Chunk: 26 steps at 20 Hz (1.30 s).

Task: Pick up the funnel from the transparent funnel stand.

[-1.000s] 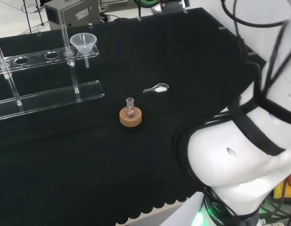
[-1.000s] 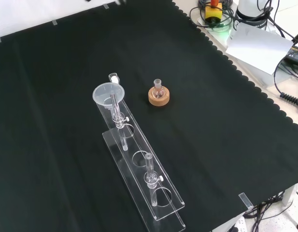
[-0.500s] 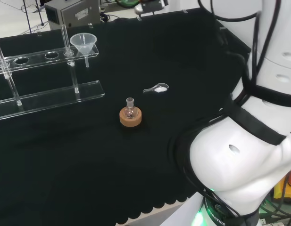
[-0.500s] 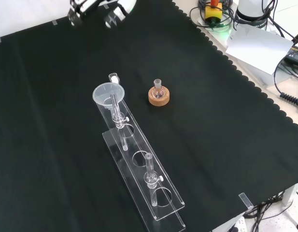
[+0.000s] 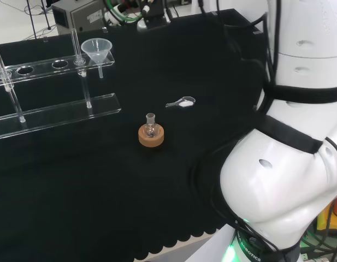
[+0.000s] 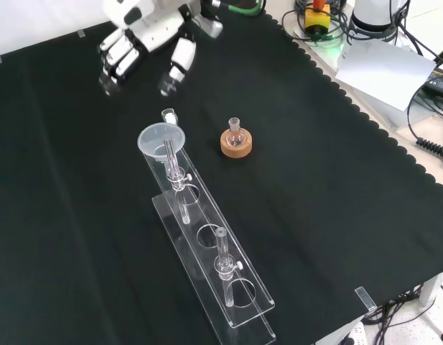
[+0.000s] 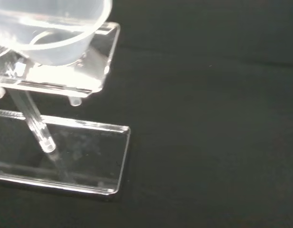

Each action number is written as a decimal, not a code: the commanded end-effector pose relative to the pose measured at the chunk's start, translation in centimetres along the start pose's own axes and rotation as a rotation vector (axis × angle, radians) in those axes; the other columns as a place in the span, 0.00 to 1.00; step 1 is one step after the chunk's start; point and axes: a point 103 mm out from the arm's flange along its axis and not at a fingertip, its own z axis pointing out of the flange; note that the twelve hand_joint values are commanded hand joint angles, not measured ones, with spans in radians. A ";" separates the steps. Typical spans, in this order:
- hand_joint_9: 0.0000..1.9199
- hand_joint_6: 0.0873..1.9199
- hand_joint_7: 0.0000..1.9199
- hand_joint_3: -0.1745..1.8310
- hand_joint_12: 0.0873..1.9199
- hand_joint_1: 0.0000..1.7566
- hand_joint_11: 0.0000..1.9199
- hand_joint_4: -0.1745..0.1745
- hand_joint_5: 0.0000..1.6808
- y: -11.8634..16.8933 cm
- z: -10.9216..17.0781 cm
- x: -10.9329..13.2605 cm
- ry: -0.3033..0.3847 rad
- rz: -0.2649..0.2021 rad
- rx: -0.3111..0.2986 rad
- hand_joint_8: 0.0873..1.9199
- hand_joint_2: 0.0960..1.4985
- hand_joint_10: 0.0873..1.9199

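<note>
Approaching with fingers relaxed and holding nothing, the hand (image 6: 146, 44) hangs above the cloth (image 6: 336, 180) beyond the stand's end, where the funnel (image 6: 161, 140) sits in the end hole of the transparent funnel stand (image 6: 221, 277), stem hanging free for a lift.

The black and white robot hand (image 6: 146, 39) sits at the upper left of the front view, entering from the top edge, its fingers (image 6: 113, 66) straight and spread downward, holding nothing. In the head view, the white arm links (image 5: 288, 180) fill the right side.
</note>
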 end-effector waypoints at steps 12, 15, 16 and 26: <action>0.12 0.00 0.02 0.19 0.75 0.26 0.01 0.35 0.14 1.7 2.0 4.7 -0.042 -0.081 0.156 0.33 0.61 0.36; 0.10 0.00 0.00 0.19 0.77 0.28 0.04 0.34 0.11 1.9 2.2 5.1 -0.055 -0.091 0.196 0.31 0.56 0.37; 0.10 0.00 0.00 0.19 0.78 0.28 0.05 0.33 0.10 2.0 2.3 5.2 -0.057 -0.091 0.204 0.30 0.54 0.38; 0.10 0.00 0.00 0.20 0.78 0.36 0.09 0.26 0.08 2.9 3.0 6.3 -0.092 -0.092 0.243 0.28 0.50 0.40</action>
